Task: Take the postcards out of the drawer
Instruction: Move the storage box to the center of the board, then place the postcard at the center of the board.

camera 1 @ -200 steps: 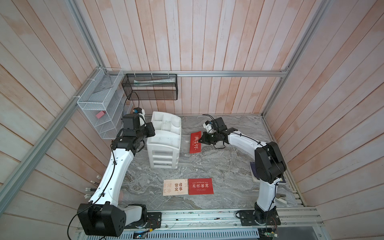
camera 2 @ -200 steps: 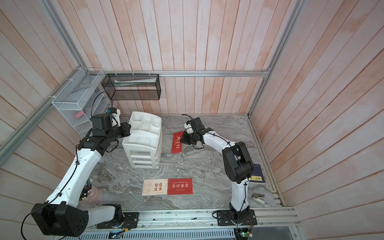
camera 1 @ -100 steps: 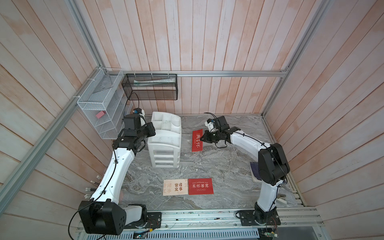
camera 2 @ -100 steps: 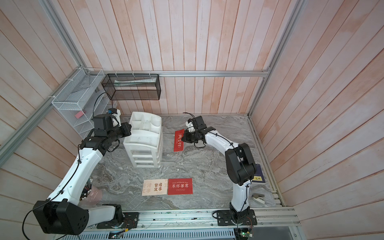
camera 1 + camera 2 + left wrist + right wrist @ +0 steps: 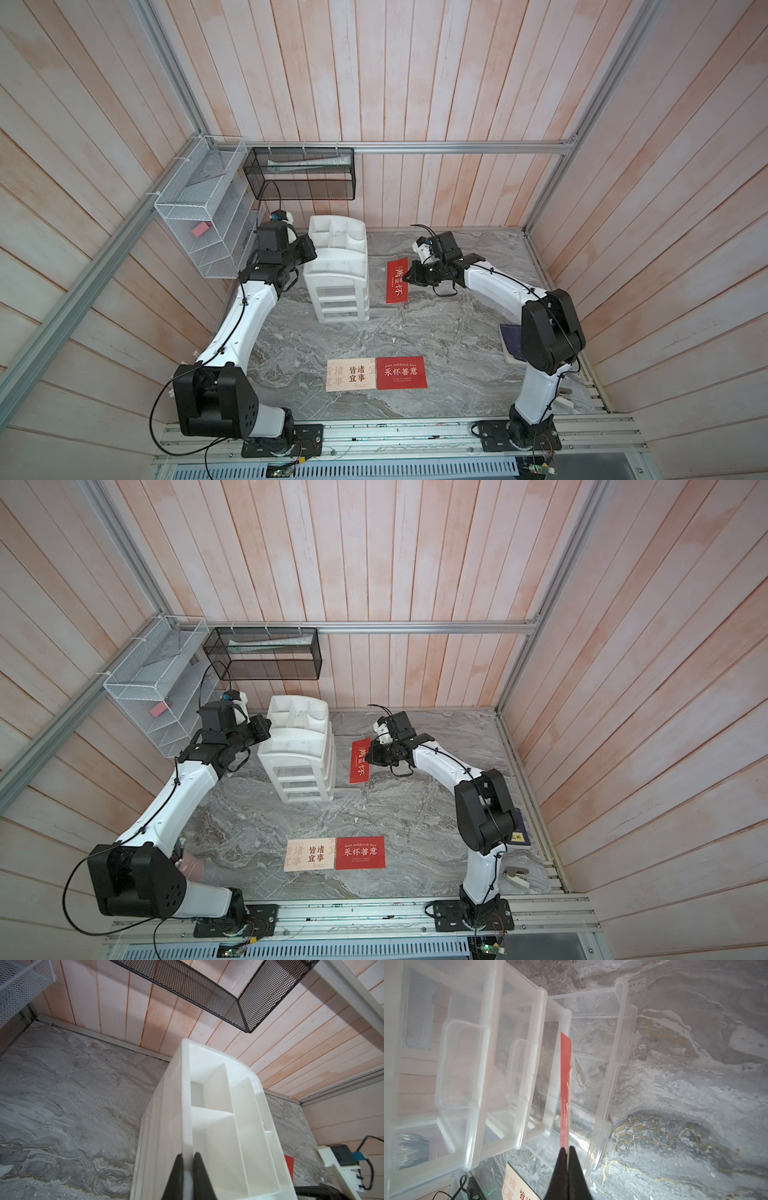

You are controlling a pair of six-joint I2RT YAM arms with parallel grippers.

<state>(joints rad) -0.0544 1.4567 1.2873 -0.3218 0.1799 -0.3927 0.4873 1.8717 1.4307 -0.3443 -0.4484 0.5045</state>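
Observation:
A red postcard [image 5: 397, 280] [image 5: 565, 1084] hangs on edge above the pulled-out clear drawer [image 5: 612, 1064], pinched at one side by my right gripper [image 5: 409, 276] [image 5: 566, 1148], which is shut on it. The drawer sticks out of the white drawer unit [image 5: 338, 274] [image 5: 303, 762]. My left gripper [image 5: 309, 249] [image 5: 188, 1154] is shut on the top rim of that unit [image 5: 186, 1105]. A cream postcard [image 5: 351, 374] [image 5: 512, 1184] and another red postcard [image 5: 401, 372] lie flat side by side near the table's front edge.
A dark navy booklet [image 5: 521, 833] lies at the right edge, partly behind my right arm. A black mesh basket [image 5: 299, 172] and a white wire rack [image 5: 203, 208] hang on the back and left walls above the drawer unit.
My right gripper has carried the red postcard slightly to the right. The left arm has also moved.

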